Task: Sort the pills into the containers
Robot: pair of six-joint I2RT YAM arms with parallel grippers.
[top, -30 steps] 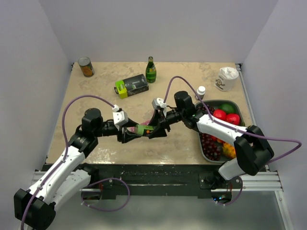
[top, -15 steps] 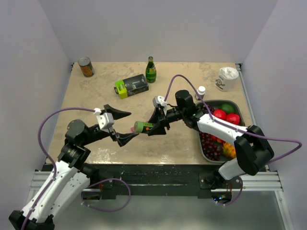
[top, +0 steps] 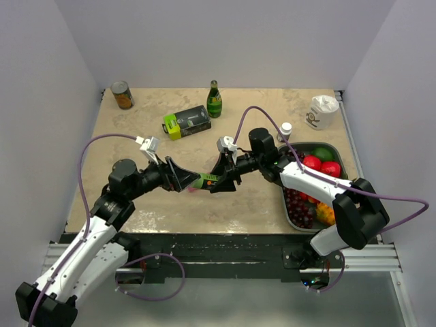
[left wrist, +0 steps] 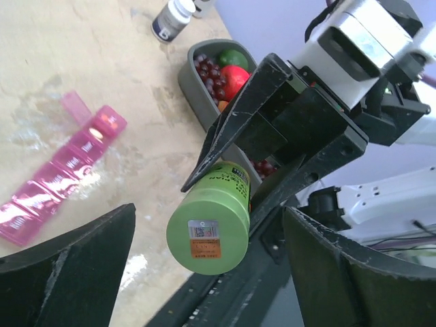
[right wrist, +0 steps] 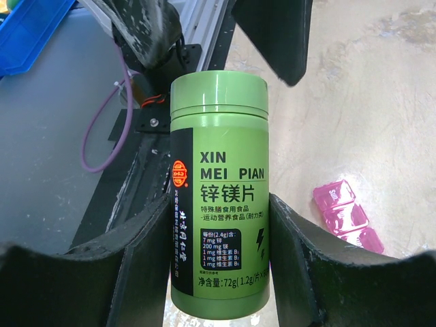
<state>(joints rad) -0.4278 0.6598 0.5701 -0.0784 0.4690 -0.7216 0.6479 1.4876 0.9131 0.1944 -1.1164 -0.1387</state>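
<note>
At the far edge of the beige table [top: 136,136] stand a tin can [top: 122,95], a green glass bottle [top: 214,100] and a crumpled white cup [top: 321,111]. A black-and-lime box [top: 187,122] lies near the glass bottle. A small white-capped bottle [top: 285,131] stands just beside a grey fruit tray [left wrist: 191,82] holding red apples [top: 312,163], a green fruit [top: 324,153] and dark grapes [top: 300,208].

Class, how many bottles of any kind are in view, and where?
3. A dark green glass bottle stands at the table's back; a small white pill bottle stands beside the grey fruit tray; a lime-green plastic pill bottle is held in the right gripper.
</note>
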